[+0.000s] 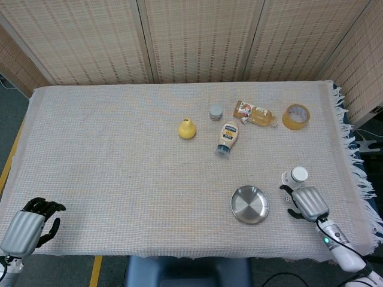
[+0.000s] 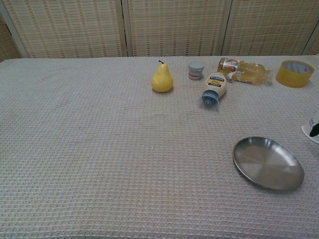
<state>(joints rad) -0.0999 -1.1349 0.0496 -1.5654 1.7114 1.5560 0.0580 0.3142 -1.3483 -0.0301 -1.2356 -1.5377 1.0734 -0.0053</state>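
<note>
My right hand hovers at the table's front right, its silver back facing up and its dark fingers bent down just in front of a white cup standing upside down. Nothing shows in its grasp. The small die that lay here still shows between its thumb and fingers. In the chest view only a dark fingertip shows, against the cup at the right edge. A steel plate lies just left of this hand. My left hand hovers at the front left corner, loosely curled and holding nothing.
Toward the back sit a yellow pear, a small grey jar, a mayonnaise bottle on its side, a juice bottle on its side and a tape roll. The fringed cloth edge runs along the right.
</note>
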